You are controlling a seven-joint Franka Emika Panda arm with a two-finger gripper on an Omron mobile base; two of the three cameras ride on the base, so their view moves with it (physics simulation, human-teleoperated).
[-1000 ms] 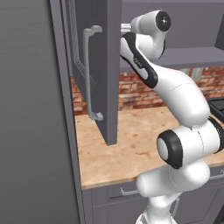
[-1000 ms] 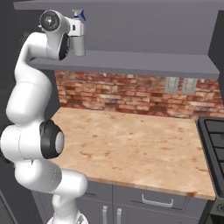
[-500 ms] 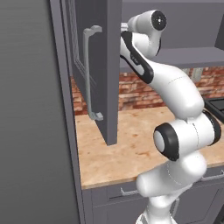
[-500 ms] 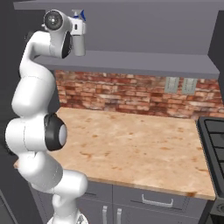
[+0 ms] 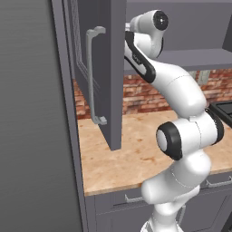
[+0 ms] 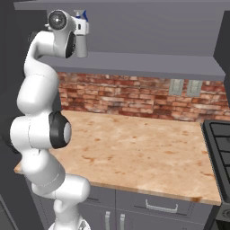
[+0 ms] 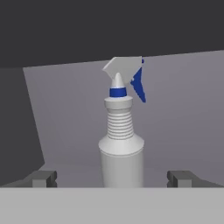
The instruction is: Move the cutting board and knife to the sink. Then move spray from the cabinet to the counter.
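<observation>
The gripper (image 7: 112, 178) is raised to the cabinet (image 5: 102, 68) shelf (image 6: 148, 65) with its jaws spread wide and holding nothing; in the hand view the two fingertips (image 7: 41, 178) stand apart on either side of the spray (image 7: 121, 144); the bottle stands upright straight ahead of the gripper, between the jaws' line, its base seemingly on the shelf though the contact is hidden; its white spray head and blue trigger rise above the gripper; the cabinet door hangs open beside the arm; the bench (image 6: 148, 152) lies well below the gripper.
</observation>
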